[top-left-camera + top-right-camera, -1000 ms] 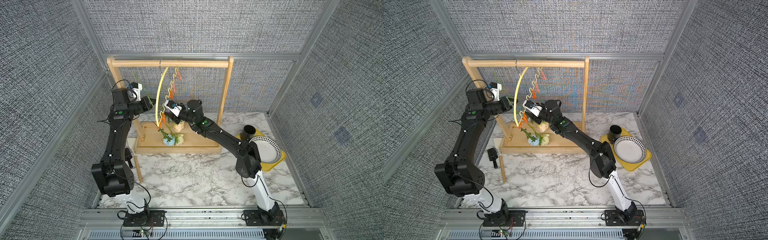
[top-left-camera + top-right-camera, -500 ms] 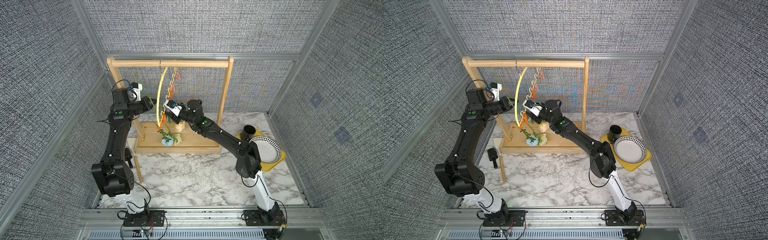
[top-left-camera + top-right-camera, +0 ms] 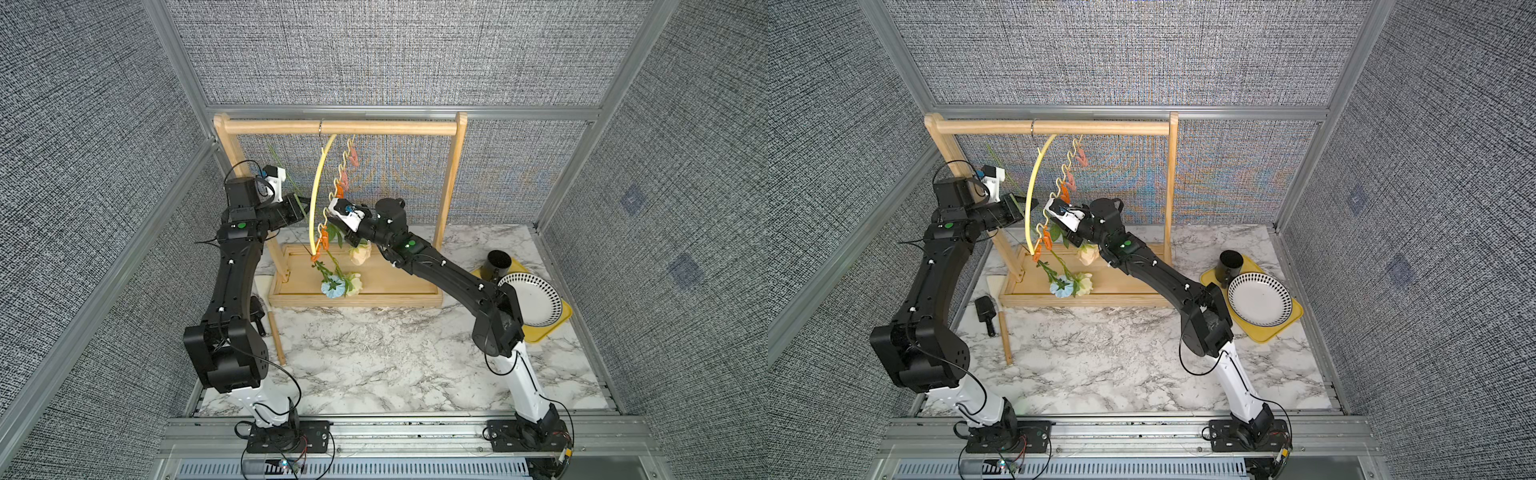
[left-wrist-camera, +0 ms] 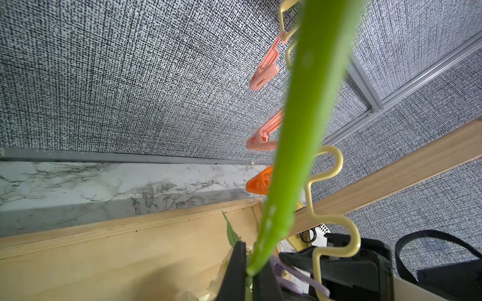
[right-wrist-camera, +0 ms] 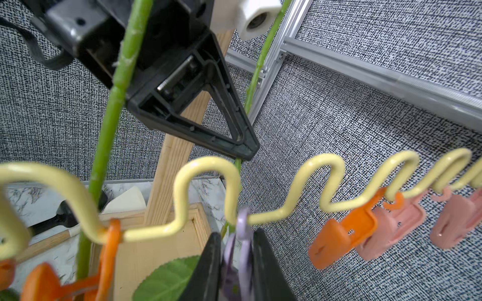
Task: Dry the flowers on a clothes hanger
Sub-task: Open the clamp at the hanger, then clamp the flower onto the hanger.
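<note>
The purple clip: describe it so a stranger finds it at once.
From the wooden rack at the back hangs a pale-yellow wavy hanger. On it, between the right gripper's fingers, is the purple clip; its neighbours are orange or pink.

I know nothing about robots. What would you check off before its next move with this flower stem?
1. The left fingers clamp the green stem: ok.
2. The right fingers pinch the lilac clip: ok.
3. Stem inside that clip's mouth: cannot tell, hidden by the fingers.
4. The clothes hanger hooked on the wooden rack: ok.
5. The blue bloom and cream rose hang from orange clips: ok.
</note>
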